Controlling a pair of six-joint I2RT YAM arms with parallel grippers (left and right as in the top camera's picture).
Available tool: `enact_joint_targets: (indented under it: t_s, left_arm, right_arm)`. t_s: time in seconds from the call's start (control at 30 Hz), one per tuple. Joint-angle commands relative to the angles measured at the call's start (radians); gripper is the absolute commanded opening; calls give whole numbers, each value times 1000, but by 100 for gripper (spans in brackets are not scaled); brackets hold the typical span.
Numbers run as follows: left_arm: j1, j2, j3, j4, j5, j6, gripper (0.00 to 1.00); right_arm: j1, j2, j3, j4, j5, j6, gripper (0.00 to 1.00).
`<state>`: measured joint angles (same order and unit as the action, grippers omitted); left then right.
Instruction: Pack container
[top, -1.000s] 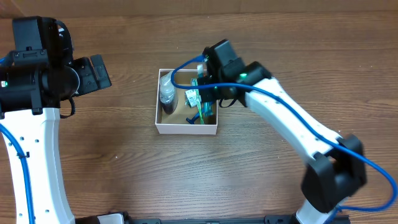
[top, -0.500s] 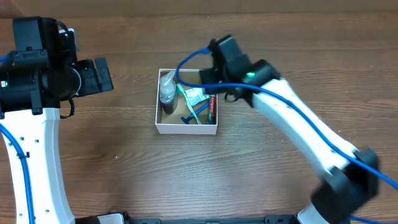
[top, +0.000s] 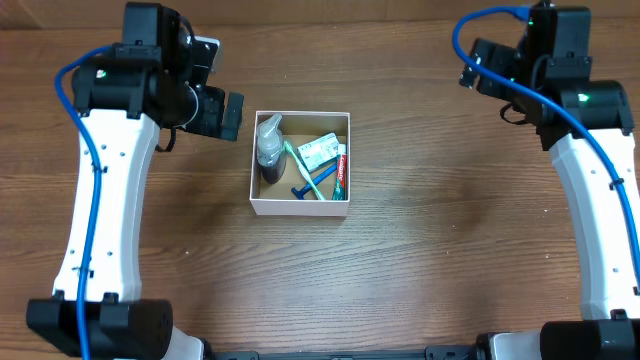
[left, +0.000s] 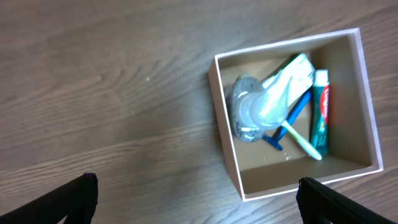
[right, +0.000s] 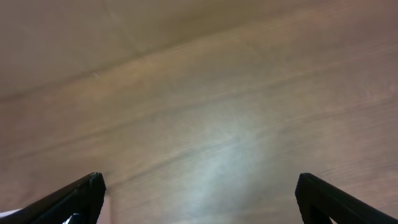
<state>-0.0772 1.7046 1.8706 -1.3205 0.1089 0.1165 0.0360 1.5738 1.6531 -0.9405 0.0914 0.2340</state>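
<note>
Overhead: the container (top: 300, 207) sits on the wooden table (top: 400, 280), open side up. Inside it, a clear bottle (top: 268, 148) is against the left wall, a white-and-green packet (top: 320, 150) is toward the far right corner, and a toothpaste tube (top: 340, 176) lies along the right wall. A green toothbrush (top: 303, 168) and a blue razor (top: 312, 186) lie crossed in the middle. The left gripper (top: 230, 115) hangs just beside the container's far left corner, not touching it. The right gripper (top: 472, 70) is well apart from the container, off past its right side. Finger spread is hard to read from this angle for either gripper. Left wrist: the container is to the upper right, under and ahead of the camera, with the same items inside and the bottle nearest its left wall. The left gripper's fingers (left: 78, 196) show only as dark tips at the two bottom corners. They are spread wide with nothing between them but bare table, so it is released, empty and touching nothing. Right wrist: blurred wood grain, with a corner of the container showing at the bottom left. The right gripper's fingers (right: 81, 196) also sit at the bottom corners, spread wide, with nothing held and no visible contact.
</note>
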Motion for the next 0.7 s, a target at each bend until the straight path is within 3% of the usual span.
enact_joint_targets:
  t_s: [0.0,0.2,0.3,0.4,0.53,0.67]
  left_arm:
    - [1,-7,2,-15,50,36,100]
    - [1,-183,-4,-48,37,-30,100]
    - [1,-352,-90,-24,-11,-61,100]
    - [1,-573,-262,24,-51,-80,100]
    - [1,-1015,-622,159,-94,-127,100]
    - [1,-1258,-779,216,-63,-132,100]
  right_arm:
    - [-15,-23,3,-55,-30,-21,100]
    - [-15,-135,-58,-111,-53,-18,100]
    - [-14,-295,-232,-38,-82,-9,100]
    - [-13,-475,-440,33,-84,1,100]
    - [13,-806,-735,76,-87,8,100]
    - [13,-957,-816,40,-98,80,100]
